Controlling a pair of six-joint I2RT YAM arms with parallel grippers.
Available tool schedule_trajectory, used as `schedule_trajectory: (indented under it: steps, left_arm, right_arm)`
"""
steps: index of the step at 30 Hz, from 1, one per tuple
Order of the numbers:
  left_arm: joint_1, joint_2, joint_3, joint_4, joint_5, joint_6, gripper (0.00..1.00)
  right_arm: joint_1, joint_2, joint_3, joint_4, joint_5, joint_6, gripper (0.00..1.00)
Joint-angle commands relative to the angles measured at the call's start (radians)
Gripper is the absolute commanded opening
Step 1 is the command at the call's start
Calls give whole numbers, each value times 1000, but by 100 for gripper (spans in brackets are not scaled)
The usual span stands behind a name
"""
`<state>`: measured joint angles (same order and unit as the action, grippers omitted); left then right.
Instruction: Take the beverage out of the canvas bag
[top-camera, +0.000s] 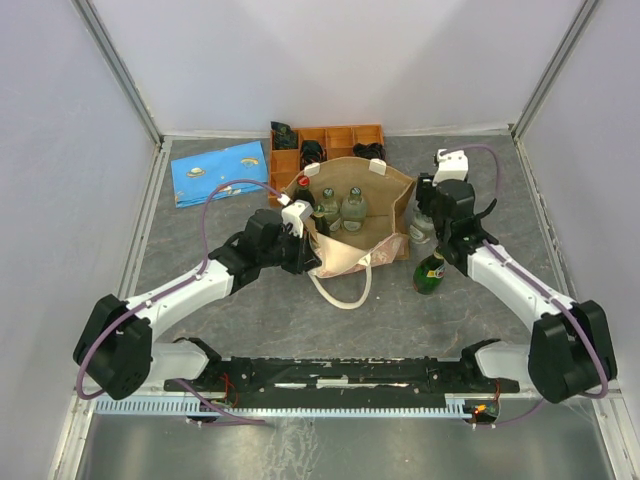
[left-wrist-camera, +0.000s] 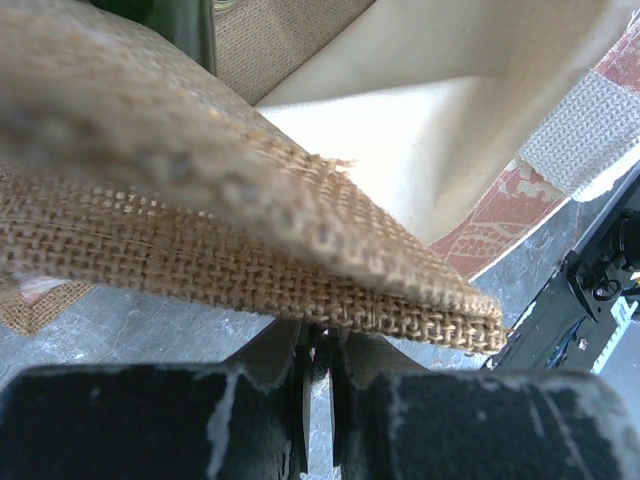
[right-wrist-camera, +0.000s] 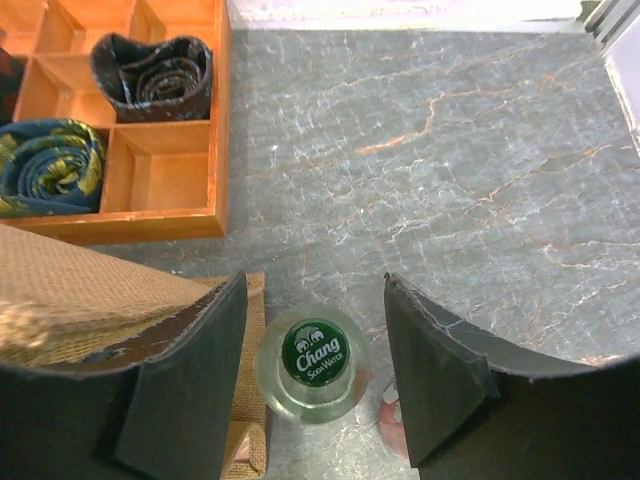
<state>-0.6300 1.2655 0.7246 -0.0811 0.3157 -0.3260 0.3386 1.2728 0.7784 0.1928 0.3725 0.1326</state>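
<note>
The tan canvas bag (top-camera: 392, 196) stands open mid-table with cream handles. Two clear bottles (top-camera: 327, 205) (top-camera: 353, 208) stand inside it. My left gripper (top-camera: 303, 238) is shut on the bag's near-left rim; the left wrist view shows the burlap edge (left-wrist-camera: 400, 310) pinched at the jaws (left-wrist-camera: 322, 345). My right gripper (top-camera: 428, 212) is open just right of the bag, straddling a clear Chang soda-water bottle (right-wrist-camera: 312, 355) that stands upright on the table. Its fingers (right-wrist-camera: 190, 380) do not touch the bottle. The bag's corner (right-wrist-camera: 80, 300) shows on the left of that view.
A green bottle (top-camera: 430, 274) stands on the table near the bag's front right corner. An orange compartmented tray (top-camera: 340, 140) with rolled ties (right-wrist-camera: 150, 75) sits behind the bag. A flat blue patterned cloth (top-camera: 218, 172) lies at back left.
</note>
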Motion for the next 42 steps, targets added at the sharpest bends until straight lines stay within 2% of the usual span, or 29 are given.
schedule_trajectory:
  steps: [1, 5, 10, 15, 23, 32, 36, 42]
  left_arm:
    - [-4, 28, 1, -76, 2, -34, 3]
    - [-4, 14, -5, -76, 0, -37, 3]
    - [-4, -8, -4, -84, -6, -42, 3]
    - [-4, -23, -12, -86, -15, -52, 3]
    - [-4, -44, -31, -89, -25, -61, 3]
    - [-4, -53, -34, -95, -35, -61, 3]
    - [-4, -58, -36, -95, -37, -61, 3]
    - [-4, -58, -39, -97, -33, -57, 3]
  right_arm:
    - [12, -94, 83, 4, 51, -12, 65]
    - [74, -136, 236, -116, 72, -40, 62]
    - [270, -104, 463, -264, 143, -137, 56]
    - [342, -2, 635, -414, 87, -42, 49]
    - [367, 145, 607, -354, 11, 10, 35]
    - [367, 322, 656, -391, -78, 111, 36]
    - [368, 370, 658, -387, -81, 142, 41]
    - [368, 417, 646, -368, -48, 167, 43]
